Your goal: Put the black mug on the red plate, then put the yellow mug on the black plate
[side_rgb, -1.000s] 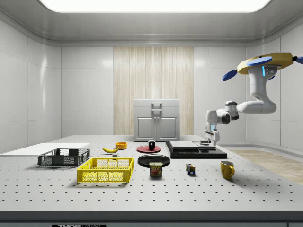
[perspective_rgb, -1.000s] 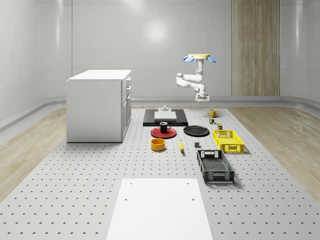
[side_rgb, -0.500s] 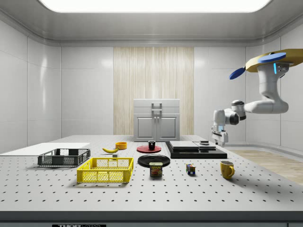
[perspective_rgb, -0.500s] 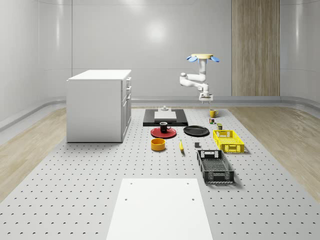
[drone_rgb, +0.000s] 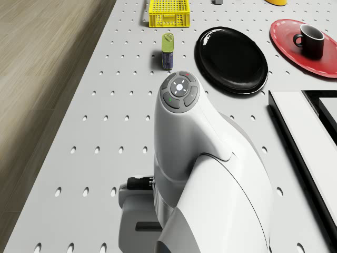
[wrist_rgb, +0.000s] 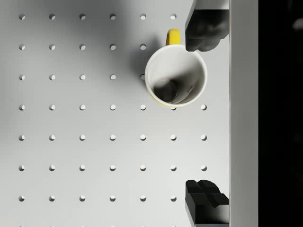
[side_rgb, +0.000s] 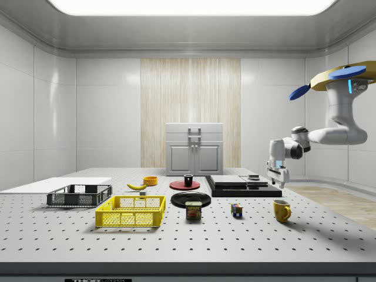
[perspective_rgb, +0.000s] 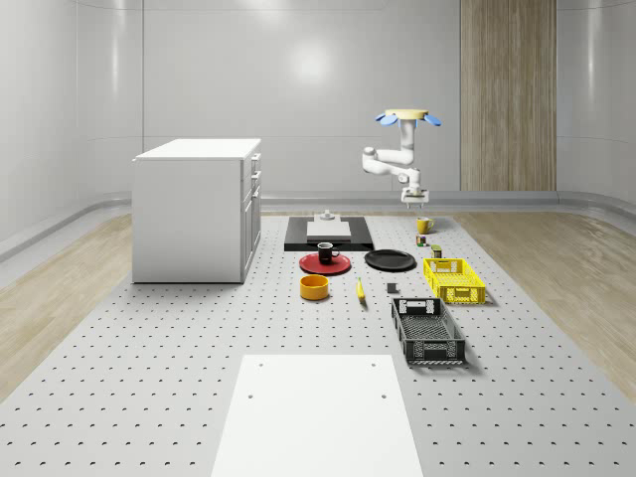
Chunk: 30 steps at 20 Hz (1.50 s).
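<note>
The black mug [perspective_rgb: 325,252] stands on the red plate [perspective_rgb: 309,265], also seen from the drone as black mug [drone_rgb: 309,40] on red plate [drone_rgb: 287,32]. The black plate [perspective_rgb: 390,260] lies bare beside it. The yellow mug [perspective_rgb: 424,226] stands upright on the table near the far right. The drone [perspective_rgb: 407,116] hovers above the table's far end. My gripper [side_rgb: 276,176] hangs open, well above the yellow mug [side_rgb: 282,210]. In the wrist view the yellow mug [wrist_rgb: 176,81] sits below, slightly to one side of the line between my fingers [wrist_rgb: 206,28], handle toward one finger.
A black platform [perspective_rgb: 328,241] with a white slab stands apart from the yellow mug. A can [perspective_rgb: 435,250] and small cube [perspective_rgb: 421,239] stand nearby. Nearer are a yellow basket [perspective_rgb: 454,279], black basket [perspective_rgb: 427,330], orange bowl [perspective_rgb: 315,287], banana [perspective_rgb: 360,289], and a white cabinet [perspective_rgb: 199,209].
The drone and arm have moved toward the whole-scene view's right, bringing the open gripper from over the gap beside the platform to above the yellow mug. The objects have not moved.
</note>
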Motion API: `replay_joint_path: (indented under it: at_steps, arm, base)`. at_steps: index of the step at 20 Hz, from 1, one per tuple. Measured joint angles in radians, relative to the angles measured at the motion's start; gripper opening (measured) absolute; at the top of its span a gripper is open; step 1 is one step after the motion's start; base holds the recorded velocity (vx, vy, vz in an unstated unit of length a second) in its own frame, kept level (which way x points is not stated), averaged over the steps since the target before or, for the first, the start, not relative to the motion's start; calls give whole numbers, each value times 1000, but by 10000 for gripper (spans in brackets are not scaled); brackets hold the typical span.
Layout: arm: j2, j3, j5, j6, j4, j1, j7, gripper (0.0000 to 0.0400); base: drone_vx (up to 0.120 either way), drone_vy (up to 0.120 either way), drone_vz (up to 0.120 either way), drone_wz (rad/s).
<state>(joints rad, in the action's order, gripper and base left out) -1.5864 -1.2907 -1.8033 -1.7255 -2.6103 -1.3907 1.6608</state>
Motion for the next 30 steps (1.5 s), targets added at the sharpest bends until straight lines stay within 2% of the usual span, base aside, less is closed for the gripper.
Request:
replay_joint_path:
  at_steps: [4,10,30]
  arm:
    - [0,0,0,0,0,0,0,400]
    - [0,0,0,0,0,0,0,400]
    - [18,74,-61,-42,73,-60,1,400]
  base:
    - [0,90,-120,0]
    - [0,0,-113,0]
    - [0,0,0,0]
